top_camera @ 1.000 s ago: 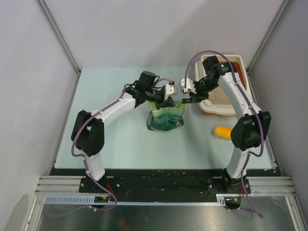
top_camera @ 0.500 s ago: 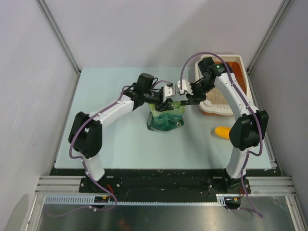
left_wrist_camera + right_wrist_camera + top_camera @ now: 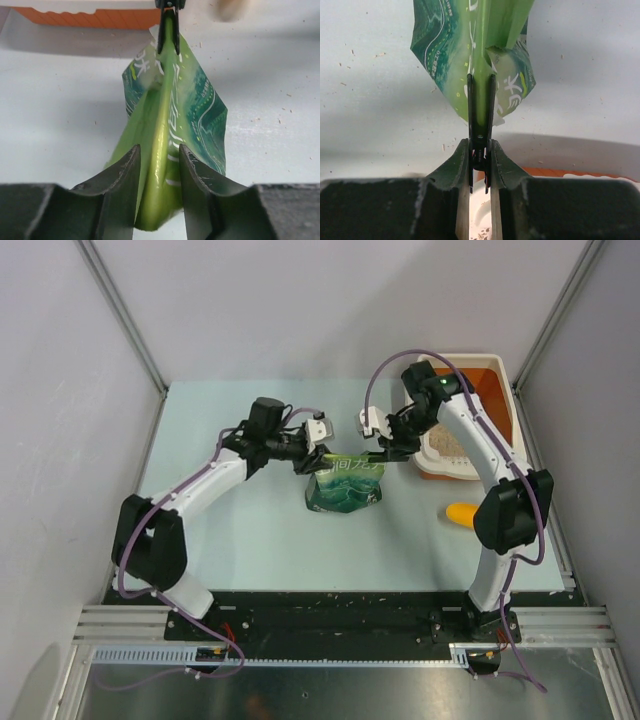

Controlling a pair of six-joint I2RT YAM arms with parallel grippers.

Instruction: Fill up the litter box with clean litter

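Left pincer [image 3: 159,149]: fingers apart, straddling the left end of the bag's [image 3: 345,488] top seam. I cannot tell whether they brush it.

Bag: green, standing upright mid-table [image 3: 230,530], seam running left to right between the two arms.

Right pincer [image 3: 480,142]: closed tight on a black clip [image 3: 480,105] that bites the seam's right end.

Box [image 3: 448,472]: far right of the table, just right of the bag. The right arm reaches across its near-right corner. Litter [image 3: 450,445] covers the near part of its floor, and the far part shows bare orange.

Scoop [image 3: 462,513]: yellow-orange, lying on the table nearer me than the box, apart from it.
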